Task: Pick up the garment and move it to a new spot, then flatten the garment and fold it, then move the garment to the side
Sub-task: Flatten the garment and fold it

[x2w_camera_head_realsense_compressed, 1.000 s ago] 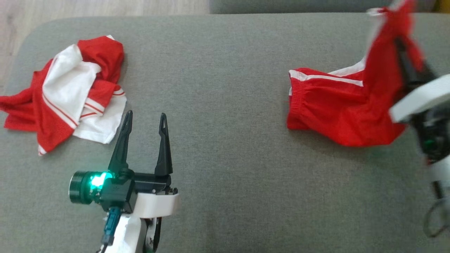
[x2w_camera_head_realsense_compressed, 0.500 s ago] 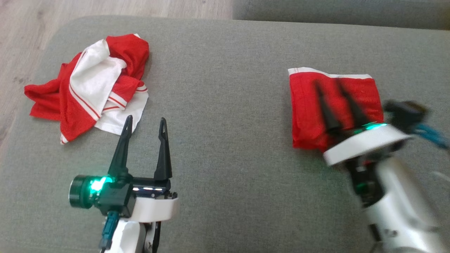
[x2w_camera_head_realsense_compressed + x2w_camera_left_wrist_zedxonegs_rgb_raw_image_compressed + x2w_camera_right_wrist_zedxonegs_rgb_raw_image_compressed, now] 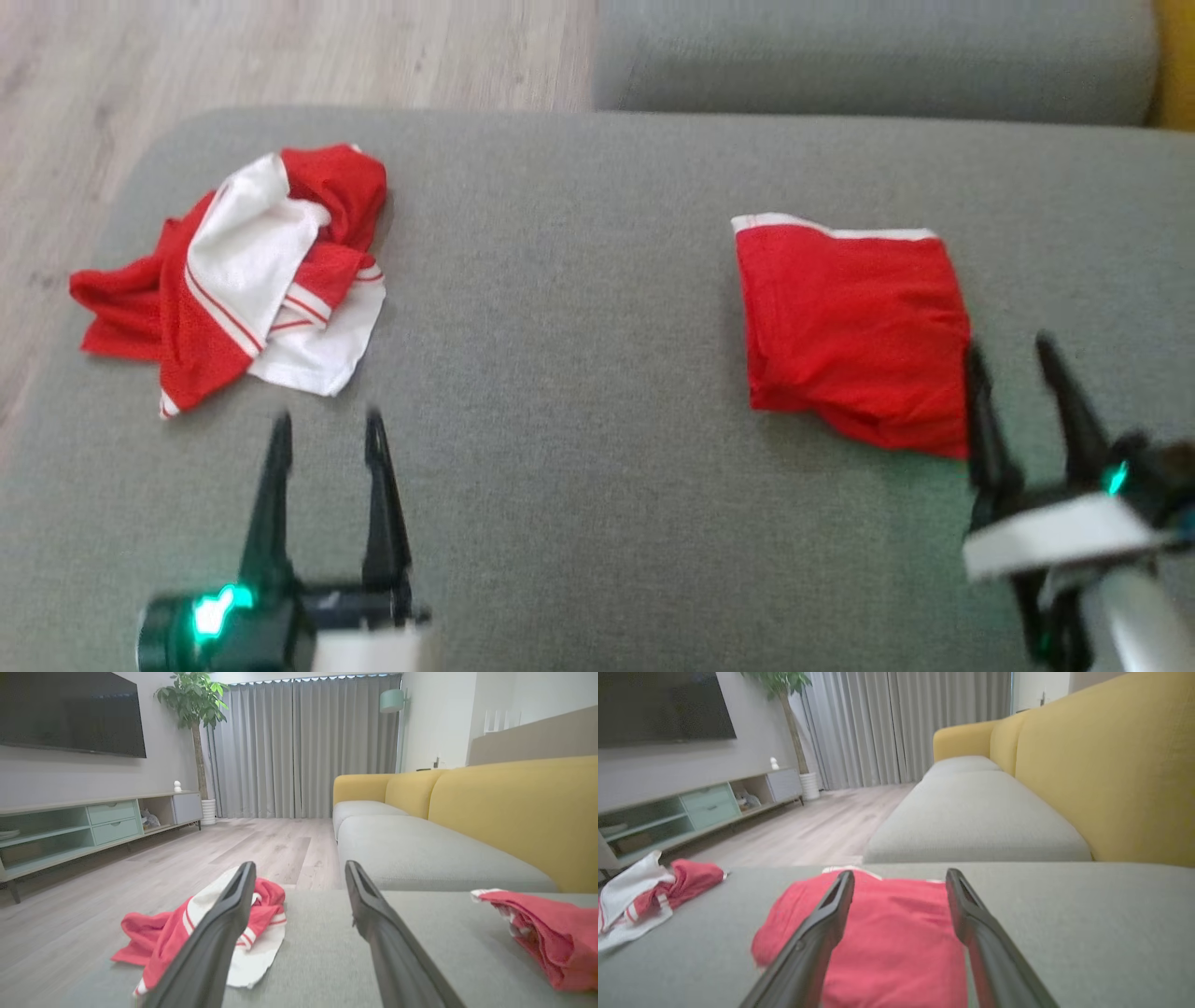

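Observation:
The garment (image 3: 243, 280), a crumpled red jersey with white panels and red-striped trim, lies in a heap at the far left of the grey cushion (image 3: 579, 373). My left gripper (image 3: 327, 425) stands open and empty just short of the heap, apart from it. The left wrist view shows the garment (image 3: 154, 933) beyond and left of my left gripper (image 3: 300, 865). My right gripper (image 3: 1010, 350) is open and empty at the near right edge of a folded red bundle (image 3: 854, 327). In the right wrist view the open right gripper (image 3: 900, 873) frames that bundle (image 3: 896, 938), with the garment (image 3: 640, 896) far left.
The cushion's rounded left edge drops to a wooden floor (image 3: 280, 56). A second grey cushion (image 3: 868, 56) lies beyond, with a yellow backrest (image 3: 1111, 765) on the right. Bare grey fabric spans the middle between the two red pieces.
My right gripper let go of the red bundle, which dropped into a flat folded shape, and drew back toward the near edge. The head camera shifted. The crumpled garment stays put.

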Controlling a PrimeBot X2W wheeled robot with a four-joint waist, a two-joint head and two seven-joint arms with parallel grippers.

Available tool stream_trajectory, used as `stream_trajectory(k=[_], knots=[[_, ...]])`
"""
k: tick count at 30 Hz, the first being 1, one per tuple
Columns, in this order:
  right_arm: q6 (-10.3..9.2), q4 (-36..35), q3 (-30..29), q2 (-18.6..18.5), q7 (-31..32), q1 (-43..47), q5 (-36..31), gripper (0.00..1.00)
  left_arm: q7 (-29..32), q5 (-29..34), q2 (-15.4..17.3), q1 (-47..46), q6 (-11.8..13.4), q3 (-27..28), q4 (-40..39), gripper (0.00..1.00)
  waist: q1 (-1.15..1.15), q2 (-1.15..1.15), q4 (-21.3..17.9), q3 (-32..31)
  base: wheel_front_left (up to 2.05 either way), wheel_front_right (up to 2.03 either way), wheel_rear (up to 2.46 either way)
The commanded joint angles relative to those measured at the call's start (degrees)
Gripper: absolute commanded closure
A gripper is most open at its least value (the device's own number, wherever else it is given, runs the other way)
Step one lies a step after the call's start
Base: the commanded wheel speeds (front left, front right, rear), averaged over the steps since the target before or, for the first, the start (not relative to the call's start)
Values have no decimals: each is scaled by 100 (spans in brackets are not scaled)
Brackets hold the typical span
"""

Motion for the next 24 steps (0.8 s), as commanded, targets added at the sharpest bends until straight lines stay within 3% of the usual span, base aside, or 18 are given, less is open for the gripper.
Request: stream_trajectory(k=[1,8,24], knots=[[-4,-144,61,66,-70,221,-281,0,-13,101,35,195,-46,198,-172,0,0,0,-55,-217,0,0,0],[-4,-169,-35,345,-74,754,-818,0,-13,170,32,583,-169,180,-35,0,0,0,-101,-435,0,0,0],[-4,-152,-142,566,-75,941,-868,0,-13,336,57,664,-223,96,159,0,0,0,-150,-572,0,0,0]])
